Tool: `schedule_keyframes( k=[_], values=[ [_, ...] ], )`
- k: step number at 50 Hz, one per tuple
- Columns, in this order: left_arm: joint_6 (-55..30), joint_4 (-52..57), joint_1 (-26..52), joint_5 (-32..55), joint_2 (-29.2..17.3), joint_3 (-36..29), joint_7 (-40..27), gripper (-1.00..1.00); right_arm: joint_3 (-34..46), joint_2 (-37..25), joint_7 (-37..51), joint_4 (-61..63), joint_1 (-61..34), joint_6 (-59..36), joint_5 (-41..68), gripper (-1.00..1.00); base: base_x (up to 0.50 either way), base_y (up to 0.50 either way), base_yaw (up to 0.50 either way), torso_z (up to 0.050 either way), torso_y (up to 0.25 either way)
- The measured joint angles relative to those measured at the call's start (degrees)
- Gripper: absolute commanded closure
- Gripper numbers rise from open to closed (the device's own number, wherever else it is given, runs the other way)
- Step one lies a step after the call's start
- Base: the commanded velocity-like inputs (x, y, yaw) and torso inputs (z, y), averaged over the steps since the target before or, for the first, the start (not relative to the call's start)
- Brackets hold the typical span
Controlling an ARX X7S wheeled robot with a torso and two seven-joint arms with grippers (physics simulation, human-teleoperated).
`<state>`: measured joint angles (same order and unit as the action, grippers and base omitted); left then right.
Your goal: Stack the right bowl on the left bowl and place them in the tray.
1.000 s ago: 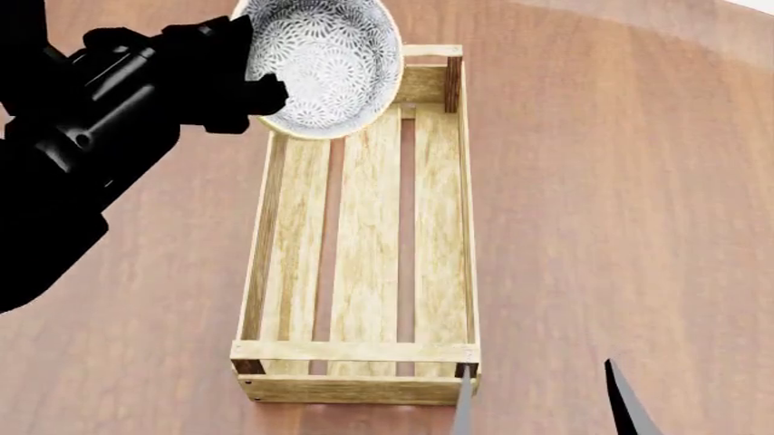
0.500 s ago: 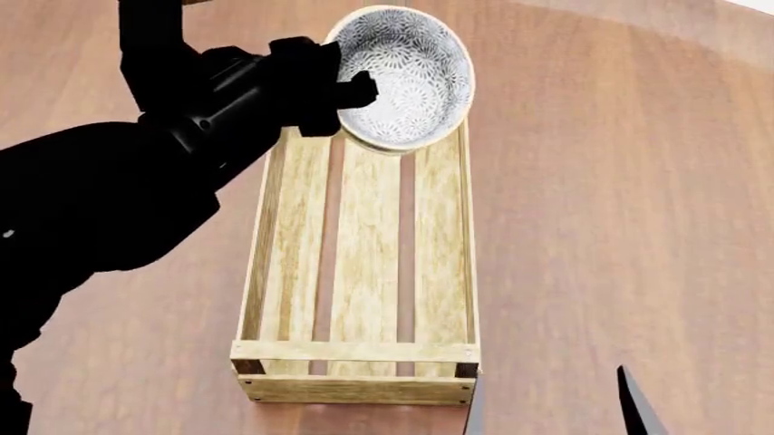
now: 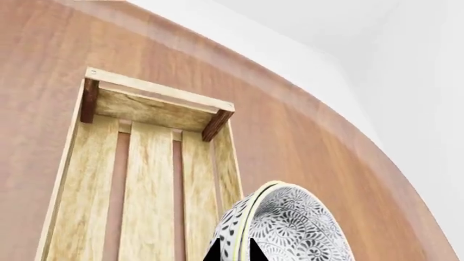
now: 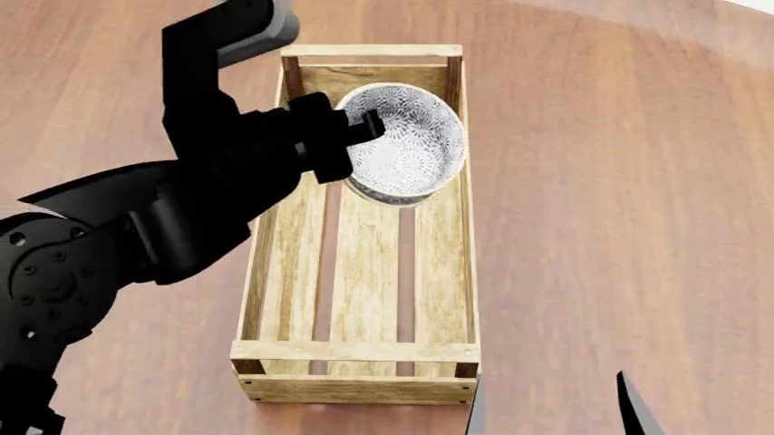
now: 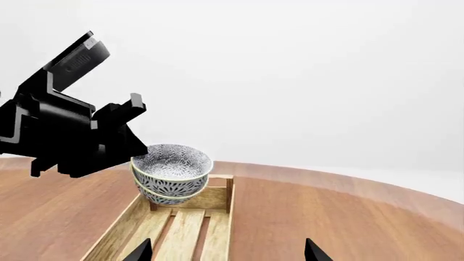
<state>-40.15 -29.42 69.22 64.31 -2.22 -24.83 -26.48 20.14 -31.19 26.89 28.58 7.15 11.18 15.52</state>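
Note:
Two white bowls with a dark floral pattern sit stacked (image 4: 409, 145). My left gripper (image 4: 361, 130) is shut on their rim and holds them tilted inside the far end of the tray (image 4: 362, 290), a long light-wood crate. In the right wrist view the stacked bowls (image 5: 171, 174) hang low over the tray floor (image 5: 181, 234); I cannot tell if they touch it. The left wrist view shows the rim of the bowls (image 3: 286, 225) pinched in my left gripper (image 3: 233, 253), with the tray's far wall (image 3: 149, 109) beyond. My right gripper (image 4: 550, 412) is open and empty at the tray's near right corner.
The tray lies lengthwise on a round brown wooden table (image 4: 604, 199). My left arm (image 4: 145, 236) reaches over the table and the tray's left wall. The right wrist view shows my right gripper (image 5: 226, 253) wide apart over the tray's near end.
My left gripper has brought the stacked bowls nearer and down, from above the tray's far wall to inside the tray's far end. The right gripper has hardly moved.

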Motion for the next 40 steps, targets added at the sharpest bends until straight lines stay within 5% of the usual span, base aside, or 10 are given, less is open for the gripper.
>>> schedule_keyframes(
  k=[40],
  values=[
    [5.0,-4.9,-2.9,5.4,-0.8,-6.2,0.8,1.00,1.0,0.4,-0.2,-2.0,0.0,1.0,-0.4,-1.00,0.00,0.00,0.00,0.001,0.001]
  ],
)
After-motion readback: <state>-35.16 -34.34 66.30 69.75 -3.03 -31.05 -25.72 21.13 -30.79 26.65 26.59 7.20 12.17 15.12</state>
